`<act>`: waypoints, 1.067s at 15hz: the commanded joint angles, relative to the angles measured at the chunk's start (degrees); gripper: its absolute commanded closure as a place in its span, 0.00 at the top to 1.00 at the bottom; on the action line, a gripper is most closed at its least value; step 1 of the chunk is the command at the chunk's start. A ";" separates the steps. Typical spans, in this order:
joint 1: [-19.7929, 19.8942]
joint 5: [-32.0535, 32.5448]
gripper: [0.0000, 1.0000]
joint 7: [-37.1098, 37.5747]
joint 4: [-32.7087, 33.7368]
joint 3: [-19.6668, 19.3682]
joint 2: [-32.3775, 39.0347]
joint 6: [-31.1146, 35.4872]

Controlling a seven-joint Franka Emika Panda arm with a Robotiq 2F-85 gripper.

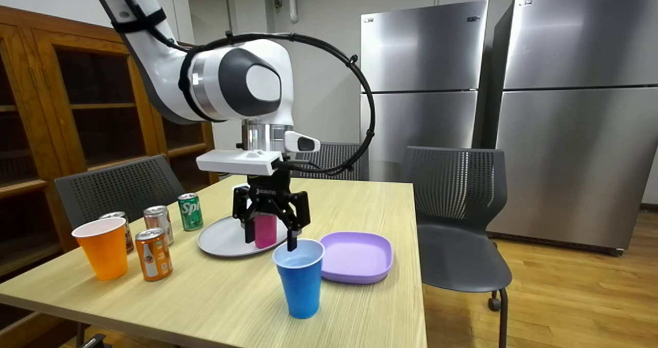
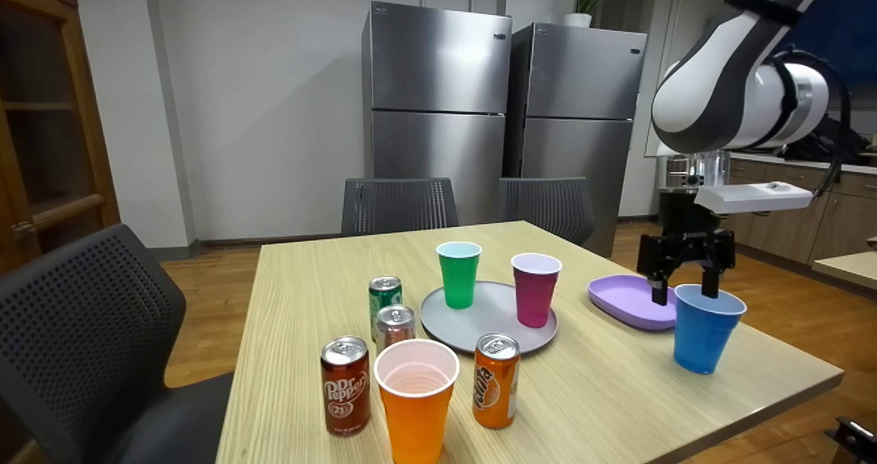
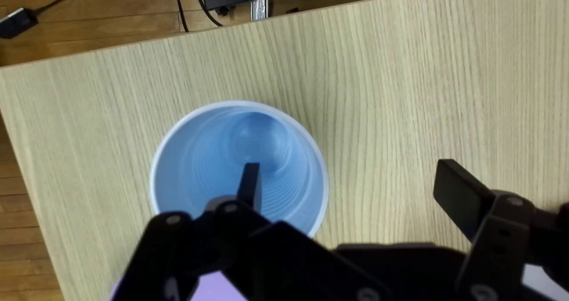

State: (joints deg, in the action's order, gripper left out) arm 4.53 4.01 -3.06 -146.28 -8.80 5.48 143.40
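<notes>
"Wrist view: gripper [image 3: 351, 183] above the table [image 3: 400, 92], two fingers spread wide. Got hold of anything?"

"Nothing. One finger overlaps the mouth of the blue cup [image 3: 222, 154]; the opposite finger stands off to the side, over wood grain."

"Tip inside the cup, or above it?"

"Can't tell. Both exterior views set it right at the rim; contact unclear too."

"Position of the cup?"

"Upright on the table, toward a corner, pale blue inside. Purple plate [image 1: 356, 255] just beside it; whether those two touch, can't say."

"Farther off?"

"Gray plate [image 2: 473, 330], apart from the blue cup, bearing a green cup [image 2: 459, 275] and a magenta cup [image 2: 536, 292], both upright."

"And past that?"

"Drinks cluster, in an exterior view: orange cup [image 2: 416, 416] standing near a Dr Pepper can [image 2: 345, 388] and a Fanta can [image 2: 497, 382]. Silver can [image 2: 395, 323] partly hidden behind the orange cup, green can [image 2: 385, 292] behind that one. All upright."

"Beyond the table?"

"Dark mesh-backed chairs [image 2: 399, 207], two steel-coloured refrigerators [image 2: 438, 66] by the wall, wood cabinet [image 1: 103, 105] with glass doors."
</notes>
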 commanded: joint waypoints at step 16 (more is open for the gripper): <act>0.32 5.88 0.00 5.41 3.85 -0.76 3.77 -0.48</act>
State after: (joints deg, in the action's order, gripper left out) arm 4.85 7.02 -0.76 -142.69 -9.27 9.76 143.81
